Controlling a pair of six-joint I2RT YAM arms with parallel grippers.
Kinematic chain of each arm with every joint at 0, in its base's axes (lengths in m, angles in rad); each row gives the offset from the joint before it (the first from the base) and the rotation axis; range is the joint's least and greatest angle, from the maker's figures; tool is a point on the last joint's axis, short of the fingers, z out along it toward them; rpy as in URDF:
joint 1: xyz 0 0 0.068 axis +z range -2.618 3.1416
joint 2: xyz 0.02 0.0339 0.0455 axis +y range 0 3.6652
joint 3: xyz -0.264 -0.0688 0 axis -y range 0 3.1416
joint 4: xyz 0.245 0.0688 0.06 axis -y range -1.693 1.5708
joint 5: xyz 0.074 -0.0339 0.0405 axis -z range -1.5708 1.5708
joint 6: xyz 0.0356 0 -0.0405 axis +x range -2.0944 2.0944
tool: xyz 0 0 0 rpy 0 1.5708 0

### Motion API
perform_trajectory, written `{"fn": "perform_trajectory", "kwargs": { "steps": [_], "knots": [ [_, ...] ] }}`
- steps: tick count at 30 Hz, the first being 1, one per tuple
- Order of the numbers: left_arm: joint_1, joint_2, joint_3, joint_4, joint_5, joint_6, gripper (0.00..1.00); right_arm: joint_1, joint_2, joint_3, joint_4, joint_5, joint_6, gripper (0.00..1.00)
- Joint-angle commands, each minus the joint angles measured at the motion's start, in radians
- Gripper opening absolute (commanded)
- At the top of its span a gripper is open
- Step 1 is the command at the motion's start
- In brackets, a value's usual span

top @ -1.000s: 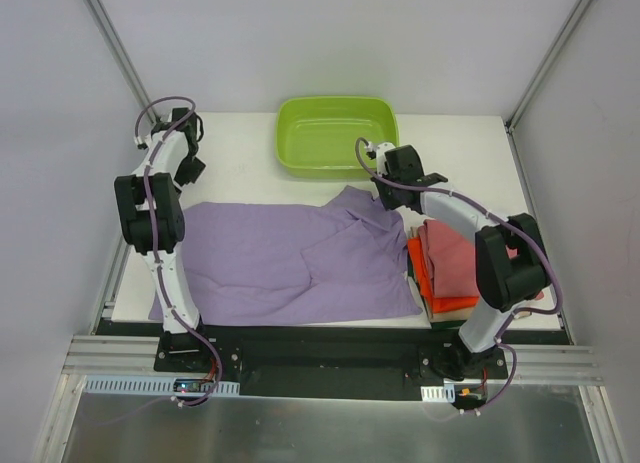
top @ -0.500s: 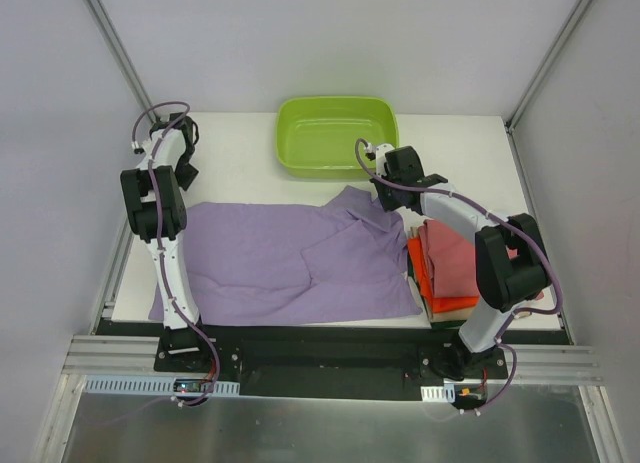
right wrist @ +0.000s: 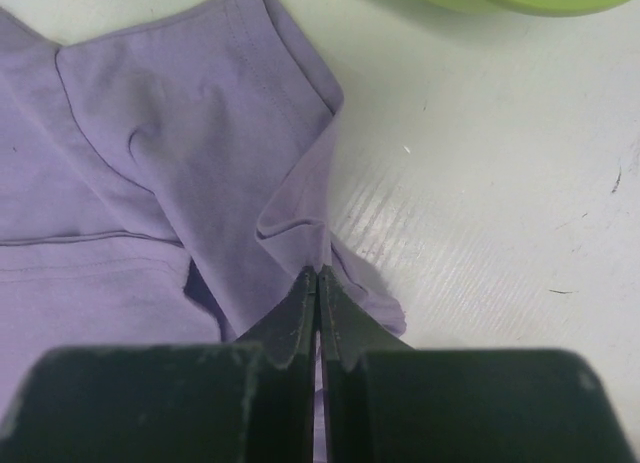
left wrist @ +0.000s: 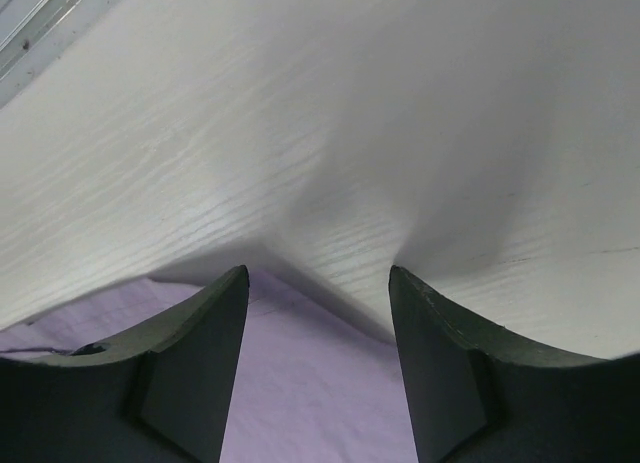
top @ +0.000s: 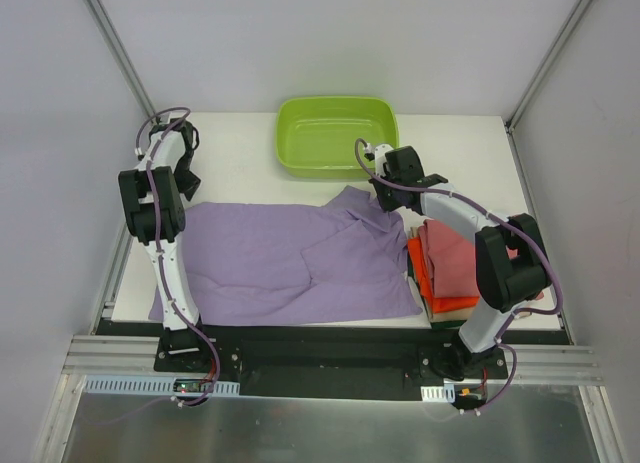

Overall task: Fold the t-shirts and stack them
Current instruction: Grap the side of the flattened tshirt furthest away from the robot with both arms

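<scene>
Large lilac cotton t-shirt [top: 290, 258] lies spread flat on the white table [top: 240, 153]. Its long axis runs left to right across the front of both arms, and it covers most of the near half of the table.

Right gripper [right wrist: 318, 283] has its fingers pressed together on a small puckered ridge of lilac cloth at the shirt's far-right end, just beside the sleeve. The cloth is pinched between the tips, with bare table to the right of them.

Left gripper [left wrist: 318, 278] has its fingers apart with nothing between them. It sits over the shirt's far-left corner. In the left wrist view the lilac edge shows low between the two fingers and white table fills everything beyond, so the cloth lies on the near side of the tips, with its edge just about under them. Whether the tips touch the table cannot be told.

The stack of folded t-shirts [top: 445, 268], rose-red on bright orange, sits at the near right, touching the lilac shirt's right end and under the right forearm. The lime-green plastic tub [top: 335, 133] stands at the far edge, apart from the shirt.

Judgement: each arm is nearest its own far corner. The right one has its grip, so the next move turns on the left gripper closing on the far-left edge, so the far edge can be folded along that long axis.
</scene>
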Motion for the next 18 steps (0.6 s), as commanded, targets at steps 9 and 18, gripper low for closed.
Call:
{"fn": "perform_trajectory", "kwargs": {
  "steps": [9, 18],
  "knots": [
    [0.003, 0.004, -0.048, -0.058, 0.057, 0.008, 0.35, -0.002, -0.067, -0.006, 0.030, -0.018, -0.006, 0.01],
    [0.001, -0.021, -0.075, -0.055, 0.068, 0.016, 0.00, -0.004, -0.075, 0.002, 0.031, -0.018, -0.011, 0.01]
  ]
}}
